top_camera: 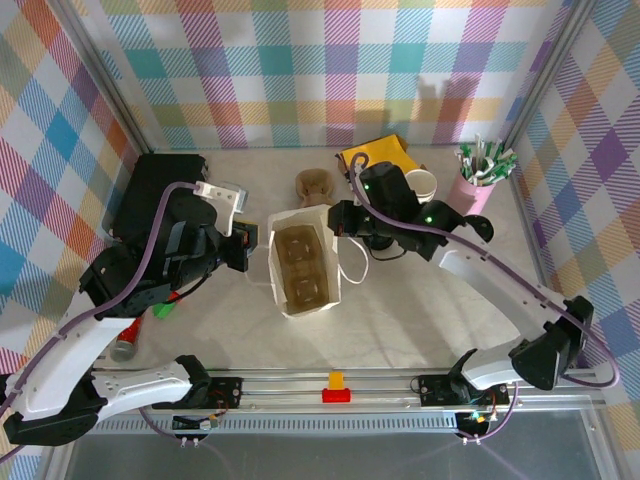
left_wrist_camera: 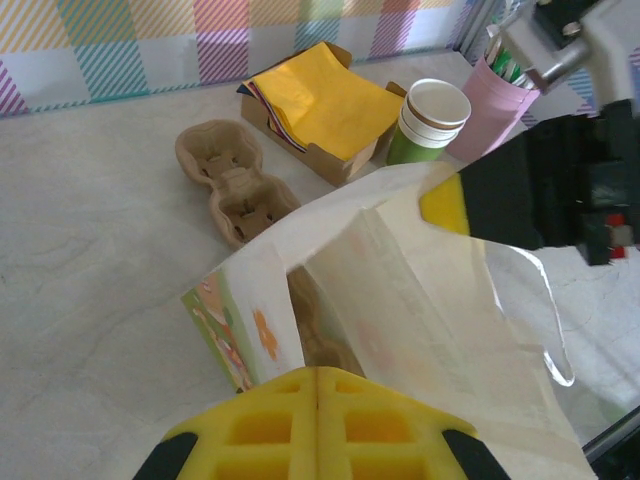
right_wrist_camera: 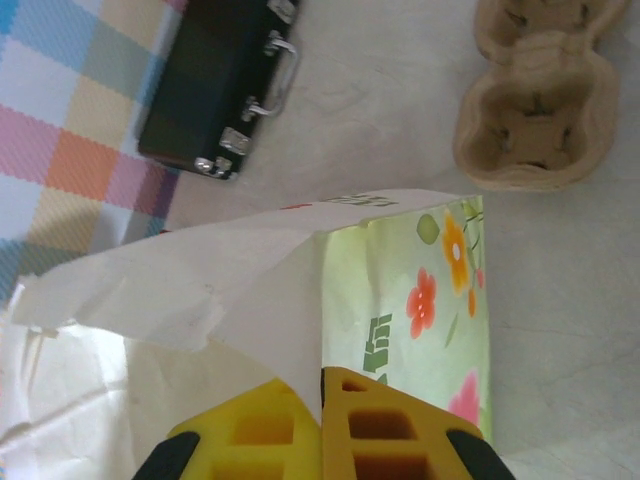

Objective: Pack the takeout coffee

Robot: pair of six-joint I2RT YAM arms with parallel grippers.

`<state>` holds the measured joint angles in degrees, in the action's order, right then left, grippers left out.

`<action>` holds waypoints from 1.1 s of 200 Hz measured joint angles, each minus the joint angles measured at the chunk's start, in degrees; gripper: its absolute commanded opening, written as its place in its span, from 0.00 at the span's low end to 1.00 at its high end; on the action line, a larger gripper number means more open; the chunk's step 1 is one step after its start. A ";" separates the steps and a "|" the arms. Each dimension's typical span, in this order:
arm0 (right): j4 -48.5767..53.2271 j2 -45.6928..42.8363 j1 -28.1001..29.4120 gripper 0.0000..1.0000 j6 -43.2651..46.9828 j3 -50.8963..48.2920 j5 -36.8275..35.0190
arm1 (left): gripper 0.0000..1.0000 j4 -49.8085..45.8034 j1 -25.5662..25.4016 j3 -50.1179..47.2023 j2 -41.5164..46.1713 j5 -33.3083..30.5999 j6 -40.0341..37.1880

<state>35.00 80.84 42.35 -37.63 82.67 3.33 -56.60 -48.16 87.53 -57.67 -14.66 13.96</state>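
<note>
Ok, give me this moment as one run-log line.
left gripper: shut on nothing | right gripper: shut on paper bag rim | bag: held open, cup carrier inside

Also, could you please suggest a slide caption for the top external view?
Right hand pinches one rim of the bag, holding it open with a carrier inside.

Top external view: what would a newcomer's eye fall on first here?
The white paper bag stands open at the table's centre, pinched at one rim by the right gripper, the left gripper shut beside it, with a brown pulp cup carrier lying inside. Behind it sit a second carrier, empty, a tray of yellow napkins and a lidless cup. A black case lies far left.
</note>
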 measured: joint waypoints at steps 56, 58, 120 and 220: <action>4.92 5.16 -3.76 0.09 -3.37 2.82 2.32 | 0.04 -0.04 0.04 0.00 0.07 -0.07 0.13; 5.07 5.29 -3.78 0.09 -3.37 2.91 2.36 | 0.04 -0.04 0.04 0.00 0.07 -0.07 0.13; 11.50 8.74 -5.44 0.17 -2.99 7.80 4.07 | 0.16 -0.22 0.04 -0.35 -1.36 0.35 1.09; 17.20 8.50 -10.54 0.69 4.87 16.33 5.75 | 0.66 -0.07 0.31 -9.53 -3.74 6.32 12.79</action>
<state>52.21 89.34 31.81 -32.75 99.00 9.08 -56.66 -47.86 78.00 -61.41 -8.34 26.74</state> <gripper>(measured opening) 0.652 0.656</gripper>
